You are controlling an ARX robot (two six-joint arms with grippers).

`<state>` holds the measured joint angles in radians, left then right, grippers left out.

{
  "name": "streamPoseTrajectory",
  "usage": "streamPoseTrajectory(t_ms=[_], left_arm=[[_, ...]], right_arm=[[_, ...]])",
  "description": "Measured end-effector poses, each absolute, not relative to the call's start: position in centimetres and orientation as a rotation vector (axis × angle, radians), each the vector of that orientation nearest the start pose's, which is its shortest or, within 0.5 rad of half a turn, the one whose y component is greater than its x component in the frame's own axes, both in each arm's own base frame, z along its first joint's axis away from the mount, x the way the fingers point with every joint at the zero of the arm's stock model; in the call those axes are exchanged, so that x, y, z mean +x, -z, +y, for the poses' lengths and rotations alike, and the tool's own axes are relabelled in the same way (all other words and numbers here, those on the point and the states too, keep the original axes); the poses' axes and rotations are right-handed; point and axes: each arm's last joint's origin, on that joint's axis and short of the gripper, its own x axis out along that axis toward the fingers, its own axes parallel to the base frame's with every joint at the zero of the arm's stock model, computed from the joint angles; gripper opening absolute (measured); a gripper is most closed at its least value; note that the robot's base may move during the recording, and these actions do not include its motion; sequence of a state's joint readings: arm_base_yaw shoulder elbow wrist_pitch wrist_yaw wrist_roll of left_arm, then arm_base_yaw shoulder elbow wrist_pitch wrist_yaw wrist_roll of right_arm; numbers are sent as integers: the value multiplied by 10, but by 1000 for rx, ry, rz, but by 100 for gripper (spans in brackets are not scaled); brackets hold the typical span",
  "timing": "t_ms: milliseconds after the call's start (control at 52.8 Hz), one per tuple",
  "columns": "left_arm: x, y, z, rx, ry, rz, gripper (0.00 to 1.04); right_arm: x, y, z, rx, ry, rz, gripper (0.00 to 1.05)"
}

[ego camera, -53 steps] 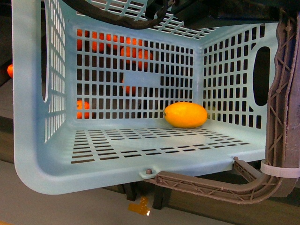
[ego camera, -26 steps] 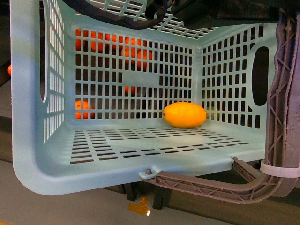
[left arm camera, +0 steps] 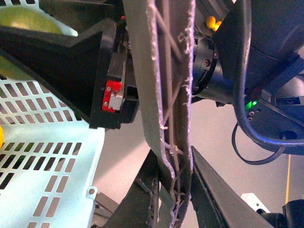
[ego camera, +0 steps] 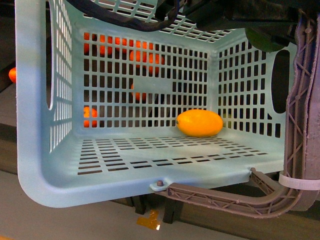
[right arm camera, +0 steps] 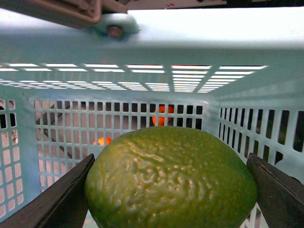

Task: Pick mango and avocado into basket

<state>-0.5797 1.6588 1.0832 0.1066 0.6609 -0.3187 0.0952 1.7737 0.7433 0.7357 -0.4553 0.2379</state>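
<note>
The light teal basket (ego camera: 35, 125) fills the front view, tipped with its opening toward the camera. The yellow-orange mango (ego camera: 199, 123) lies inside it, by the far wall on the right. My left gripper (left arm camera: 173, 199) is shut on the basket's grey-brown handle (left arm camera: 164, 95). My right gripper (right arm camera: 171, 190) is shut on the green, bumpy-skinned avocado (right arm camera: 171, 171), just inside the basket's mouth. In the front view the avocado (ego camera: 267, 40) shows as a dark green shape at the upper right rim. It also shows in the left wrist view, avocado (left arm camera: 23, 21), beside the dark gripper body.
Several oranges (ego camera: 142, 55) show through the basket's back lattice, and another orange (ego camera: 12, 75) sits outside its left wall. A white zip tie (ego camera: 297, 181) wraps the handle (ego camera: 300, 125) at the right. Orange tape (ego camera: 150, 218) lies on the surface below.
The avocado has come into the front view at the basket's upper right rim. The basket has shifted slightly to the right, and the mango with it.
</note>
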Motion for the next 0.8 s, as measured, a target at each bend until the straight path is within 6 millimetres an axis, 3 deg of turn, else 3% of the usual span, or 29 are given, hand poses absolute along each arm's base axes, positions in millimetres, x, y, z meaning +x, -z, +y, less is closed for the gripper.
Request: streamPoseTrajectory(t_ms=[190,360,531,796], left_arm=[[293,-242,-213,-290,1122,687,14],[293,-242,-213,-295,1123,691,14],[293,-242,-213,-293,1123,690,14],[293,-242,-213,-294,1124,691,14]], right_arm=[[337,-167,37,278,-453,307,97],[320,-195,17,267,-336,199,97],[275,-221,-14,265,-147,111,97],[207,-215,-25,292,16,109,97]])
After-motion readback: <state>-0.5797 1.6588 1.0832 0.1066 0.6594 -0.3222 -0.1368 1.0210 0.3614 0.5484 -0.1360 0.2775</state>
